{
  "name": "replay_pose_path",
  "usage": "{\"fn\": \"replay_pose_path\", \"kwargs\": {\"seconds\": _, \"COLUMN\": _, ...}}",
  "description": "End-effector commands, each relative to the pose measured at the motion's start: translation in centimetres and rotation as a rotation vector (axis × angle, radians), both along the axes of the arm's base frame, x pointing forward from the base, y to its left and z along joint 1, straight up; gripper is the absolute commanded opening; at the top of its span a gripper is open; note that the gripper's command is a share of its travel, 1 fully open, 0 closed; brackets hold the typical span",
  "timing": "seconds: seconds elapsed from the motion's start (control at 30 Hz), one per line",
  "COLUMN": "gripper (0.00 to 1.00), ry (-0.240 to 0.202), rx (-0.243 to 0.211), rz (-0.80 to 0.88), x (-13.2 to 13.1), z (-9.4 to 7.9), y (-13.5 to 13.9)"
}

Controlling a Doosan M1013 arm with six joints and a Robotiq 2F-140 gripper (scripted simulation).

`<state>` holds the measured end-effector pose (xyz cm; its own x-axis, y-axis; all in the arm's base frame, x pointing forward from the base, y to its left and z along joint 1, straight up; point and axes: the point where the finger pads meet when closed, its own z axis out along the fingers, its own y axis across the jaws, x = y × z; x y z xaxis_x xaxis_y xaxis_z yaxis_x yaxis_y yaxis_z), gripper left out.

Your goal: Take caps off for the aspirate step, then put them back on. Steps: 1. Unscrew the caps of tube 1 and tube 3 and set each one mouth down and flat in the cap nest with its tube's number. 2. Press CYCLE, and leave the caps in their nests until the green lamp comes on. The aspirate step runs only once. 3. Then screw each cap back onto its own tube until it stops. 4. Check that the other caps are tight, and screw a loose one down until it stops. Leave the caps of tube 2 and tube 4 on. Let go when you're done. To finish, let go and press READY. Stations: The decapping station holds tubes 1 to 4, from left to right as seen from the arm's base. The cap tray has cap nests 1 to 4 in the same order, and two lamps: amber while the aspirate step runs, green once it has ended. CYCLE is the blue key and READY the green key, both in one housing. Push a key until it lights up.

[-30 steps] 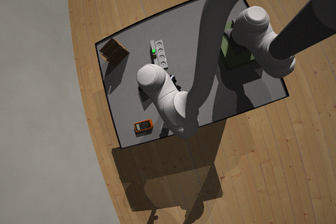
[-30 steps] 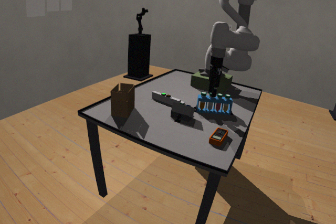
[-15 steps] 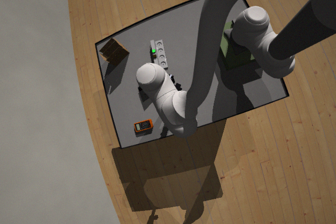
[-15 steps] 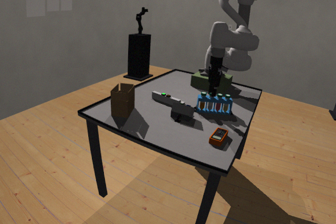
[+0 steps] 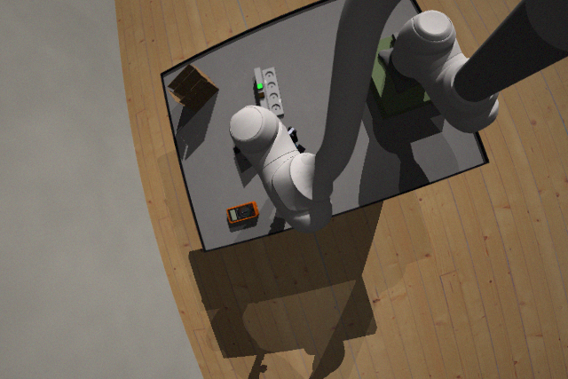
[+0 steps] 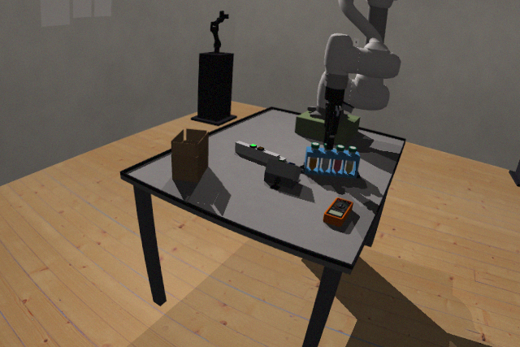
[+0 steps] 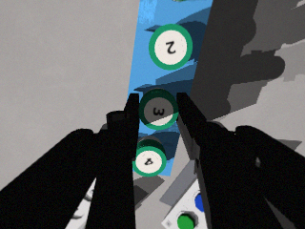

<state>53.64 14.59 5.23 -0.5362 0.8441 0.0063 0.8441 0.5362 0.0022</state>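
The blue decapping station (image 6: pixel 331 163) holds four tubes with green-rimmed caps. In the wrist view, cap 2 (image 7: pixel 170 46), cap 3 (image 7: pixel 158 110) and cap 4 (image 7: pixel 149 161) all sit on their tubes. My gripper (image 7: pixel 157 107) (image 6: pixel 327 146) points straight down over tube 3. Its two fingers press on either side of cap 3. Cap 1 (image 6: pixel 352 149) sits on its tube at the row's end. The cap tray (image 5: pixel 271 90) shows a lit green lamp (image 5: pixel 259 86), and its nests look empty. The key housing (image 6: pixel 282 171) shows the blue key (image 7: pixel 199 202) and the green key (image 7: pixel 186 220).
A cardboard box (image 6: pixel 189 160) stands at the table's left. An orange multimeter (image 6: pixel 337 210) lies near the front edge. The arm stands on a green base block behind the tube rack. A black pedestal (image 6: pixel 214 84) stands on the floor beyond the table.
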Motion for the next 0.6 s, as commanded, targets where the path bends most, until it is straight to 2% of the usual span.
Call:
{"fn": "replay_pose_path", "kwargs": {"seconds": 0.0, "gripper": 0.3, "ry": -0.002, "rx": -0.005, "rz": -0.087, "x": 0.06, "z": 0.06, "y": 0.03}}
{"fn": "replay_pose_path", "kwargs": {"seconds": 0.5, "gripper": 0.3, "ry": 0.0, "rx": -0.005, "rz": -0.553, "x": 0.06, "z": 0.05, "y": 0.03}}
{"fn": "replay_pose_path", "kwargs": {"seconds": 0.57, "gripper": 0.3, "ry": 0.0, "rx": -0.005, "rz": -0.572, "x": 0.06, "z": 0.05, "y": 0.03}}
